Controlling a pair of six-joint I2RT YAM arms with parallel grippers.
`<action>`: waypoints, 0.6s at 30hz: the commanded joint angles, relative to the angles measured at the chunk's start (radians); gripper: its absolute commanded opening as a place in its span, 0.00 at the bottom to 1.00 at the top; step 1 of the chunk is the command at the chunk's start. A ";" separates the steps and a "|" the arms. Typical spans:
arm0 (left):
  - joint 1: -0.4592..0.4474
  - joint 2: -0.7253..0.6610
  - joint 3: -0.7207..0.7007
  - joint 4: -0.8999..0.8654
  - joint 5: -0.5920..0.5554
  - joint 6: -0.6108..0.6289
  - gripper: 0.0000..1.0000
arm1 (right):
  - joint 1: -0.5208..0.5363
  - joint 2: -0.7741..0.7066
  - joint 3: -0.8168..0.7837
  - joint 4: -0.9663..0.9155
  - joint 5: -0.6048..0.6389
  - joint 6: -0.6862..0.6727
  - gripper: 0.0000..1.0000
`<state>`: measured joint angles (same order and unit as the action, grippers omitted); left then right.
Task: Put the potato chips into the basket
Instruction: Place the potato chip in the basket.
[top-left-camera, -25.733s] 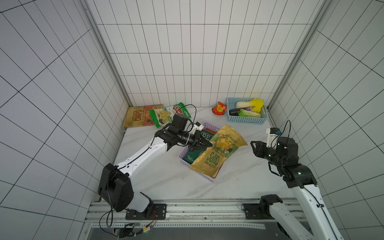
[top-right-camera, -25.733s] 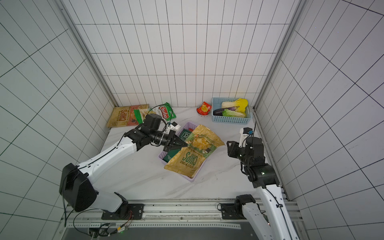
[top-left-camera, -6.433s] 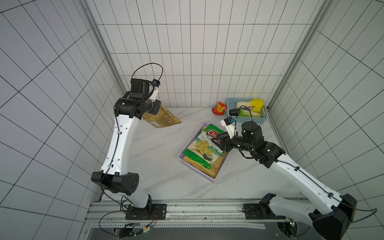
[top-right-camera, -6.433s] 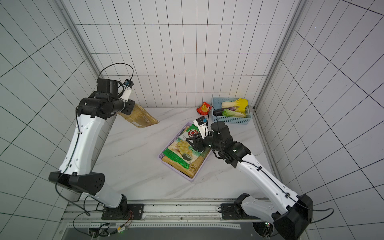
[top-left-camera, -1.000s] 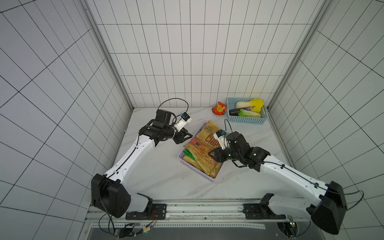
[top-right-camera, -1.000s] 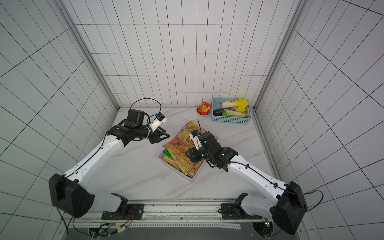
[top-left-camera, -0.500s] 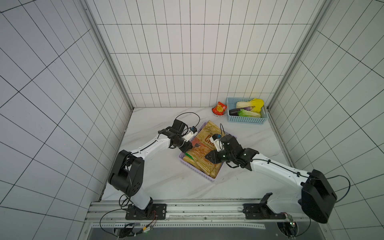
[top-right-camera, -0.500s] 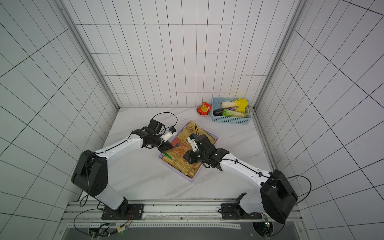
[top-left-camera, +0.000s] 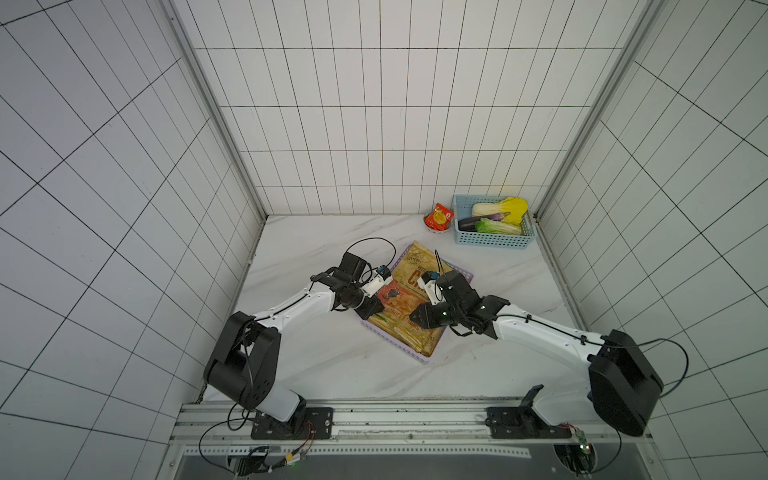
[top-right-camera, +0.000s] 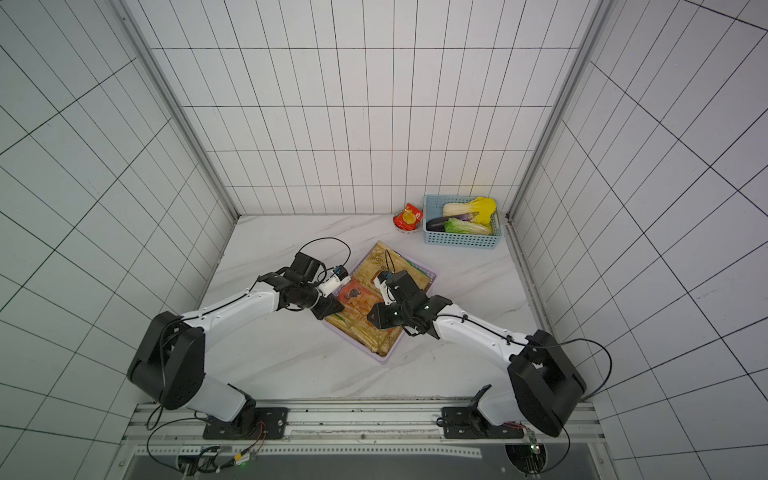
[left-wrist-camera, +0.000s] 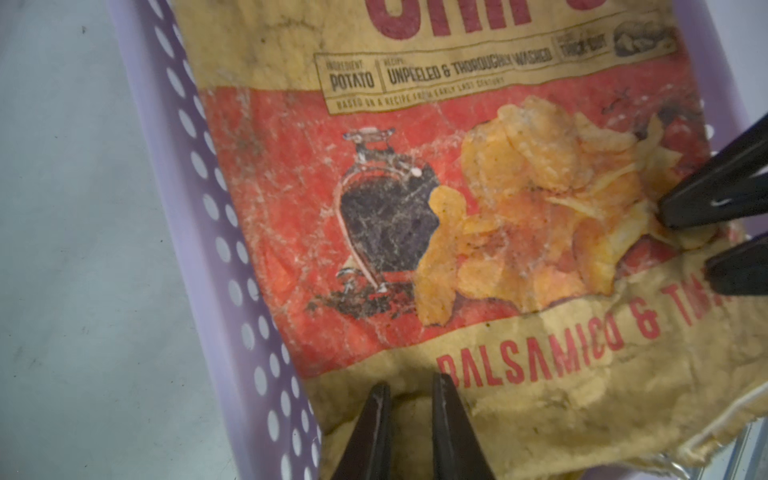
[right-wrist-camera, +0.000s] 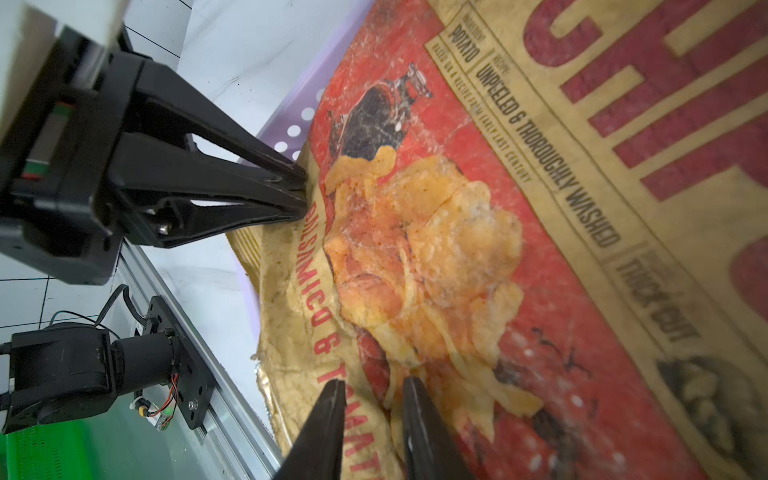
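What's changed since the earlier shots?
The tan CHIPS bag, once at the back left, was carried over by the left arm and now tops the lilac basket. The left gripper and right gripper have both come down onto it. Blue basket and red packet stayed put.

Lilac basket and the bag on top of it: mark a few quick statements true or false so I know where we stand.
1. The top bag in the lilac basket lies printed side up and reads "BALSAMICO". True.
2. The left gripper and the right gripper both have their tips at that bag. True.
3. The light blue basket holds chip bags. False: it holds vegetables.
4. The red-orange packet sits in the lilac basket. False: it lies on the table beside the light blue basket.
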<state>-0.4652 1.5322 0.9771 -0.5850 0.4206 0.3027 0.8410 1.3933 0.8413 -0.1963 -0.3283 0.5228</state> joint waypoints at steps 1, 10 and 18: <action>-0.016 -0.022 -0.026 -0.038 0.075 -0.010 0.19 | -0.027 0.030 0.014 -0.092 0.048 -0.018 0.29; -0.020 -0.018 -0.047 -0.033 0.081 -0.001 0.19 | -0.067 -0.038 0.129 -0.189 0.046 -0.096 0.33; -0.020 -0.036 -0.054 -0.026 0.079 -0.001 0.20 | -0.224 0.101 0.359 -0.161 -0.015 -0.043 0.32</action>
<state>-0.4740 1.5108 0.9451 -0.5694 0.4725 0.2958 0.6514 1.4338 1.1282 -0.3595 -0.3340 0.4652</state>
